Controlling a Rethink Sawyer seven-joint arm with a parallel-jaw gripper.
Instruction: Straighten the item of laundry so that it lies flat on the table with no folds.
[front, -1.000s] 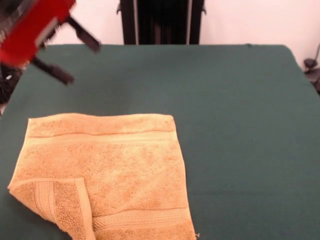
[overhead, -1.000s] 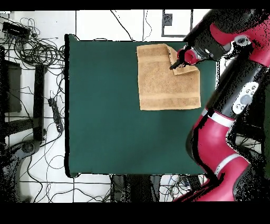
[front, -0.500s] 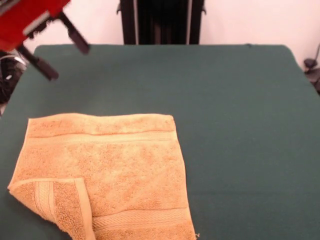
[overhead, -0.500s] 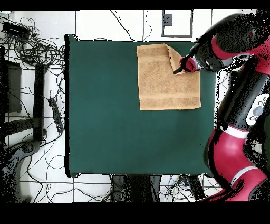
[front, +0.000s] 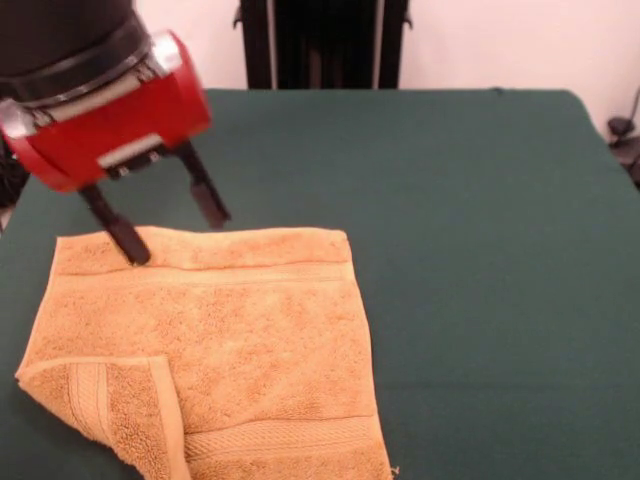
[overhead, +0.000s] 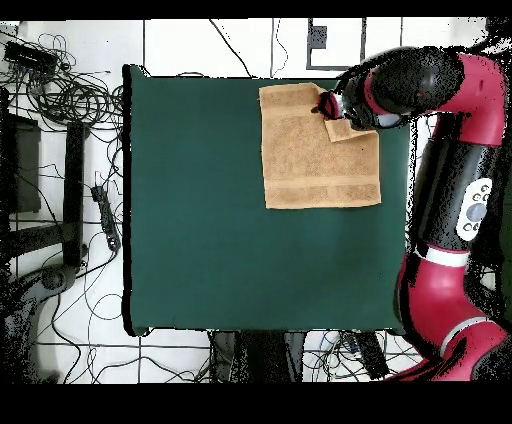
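1. The black two-fingered claw on its red wrist block (front: 170, 228) hangs with its fingers spread and nothing between them; a second ago it was up by the table's corner, and it has now come down over the towel
2. In the front view one fingertip (front: 132, 247) lines up with the towel's far band, but it is well above the cloth
3. The orange-tan terry-cloth towel (front: 215, 340) lies near one corner of the dark green cloth-covered table (front: 480, 250), unmoved
4. One towel corner (front: 110, 405) remains folded over, on the near edge in the front view, so the task seems unfinished
5. Floor cables (overhead: 70, 95) lie off the table; nothing blocks the way
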